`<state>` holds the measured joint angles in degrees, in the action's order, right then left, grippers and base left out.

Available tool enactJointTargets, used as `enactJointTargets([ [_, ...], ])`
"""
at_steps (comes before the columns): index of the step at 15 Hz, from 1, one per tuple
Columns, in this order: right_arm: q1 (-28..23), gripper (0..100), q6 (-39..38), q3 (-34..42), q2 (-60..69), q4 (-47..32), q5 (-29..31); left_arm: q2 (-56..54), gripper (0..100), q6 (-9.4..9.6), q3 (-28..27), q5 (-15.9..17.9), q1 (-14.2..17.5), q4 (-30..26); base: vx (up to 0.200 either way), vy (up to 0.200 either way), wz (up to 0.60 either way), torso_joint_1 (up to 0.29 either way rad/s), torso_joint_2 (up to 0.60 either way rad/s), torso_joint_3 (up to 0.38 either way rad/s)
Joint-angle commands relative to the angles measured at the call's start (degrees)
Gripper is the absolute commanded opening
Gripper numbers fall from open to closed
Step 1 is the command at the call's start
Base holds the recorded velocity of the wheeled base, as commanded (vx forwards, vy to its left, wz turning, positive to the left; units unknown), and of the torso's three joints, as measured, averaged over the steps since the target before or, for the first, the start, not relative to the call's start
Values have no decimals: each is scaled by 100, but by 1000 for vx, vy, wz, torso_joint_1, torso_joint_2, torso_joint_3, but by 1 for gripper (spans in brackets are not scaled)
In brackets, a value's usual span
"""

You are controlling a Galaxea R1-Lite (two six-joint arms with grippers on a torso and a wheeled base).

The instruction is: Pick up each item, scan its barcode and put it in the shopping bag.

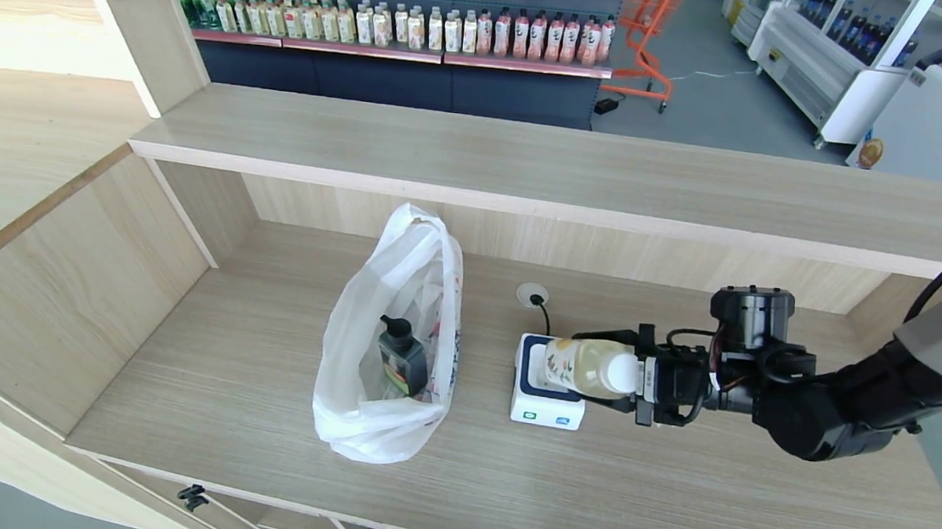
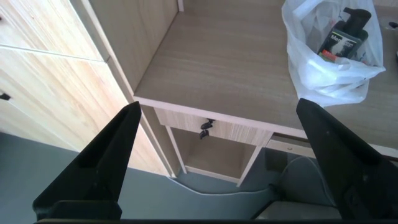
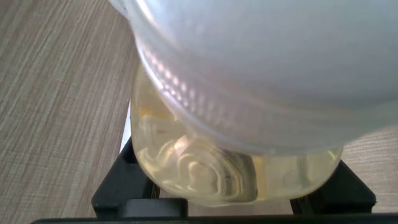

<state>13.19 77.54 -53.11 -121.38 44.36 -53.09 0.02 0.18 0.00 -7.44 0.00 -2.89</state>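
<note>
My right gripper (image 1: 611,370) is shut on a pale yellow drink bottle (image 1: 586,366) with a white cap, held lying sideways just above the white barcode scanner (image 1: 545,404) on the counter. From the right wrist, the bottle (image 3: 217,168) shows cap-first, very close. The white plastic shopping bag (image 1: 392,334) stands open to the left of the scanner with a dark pump bottle (image 1: 402,356) inside. My left gripper (image 2: 217,162) hangs open off the counter's front left corner, with the bag (image 2: 329,56) and the pump bottle (image 2: 344,37) beyond it.
A cable runs from the scanner to a round grommet (image 1: 532,295) at the back of the wooden counter (image 1: 672,504). A raised ledge (image 1: 531,163) borders the back, a side panel the left. A drawer with a key (image 2: 205,127) sits under the counter's front edge.
</note>
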Motion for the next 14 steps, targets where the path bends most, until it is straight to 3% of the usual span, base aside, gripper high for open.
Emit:
enactJointTargets([
  [1,34,0,33,-164,-316,2,-123,-2,100,-1,0,-3,0,-1,0,0,0,0,0,0],
  [14,-18,0,208,-691,-571,11,-263,-2,100,-1,0,-3,0,8,0,0,0,0,0,0],
])
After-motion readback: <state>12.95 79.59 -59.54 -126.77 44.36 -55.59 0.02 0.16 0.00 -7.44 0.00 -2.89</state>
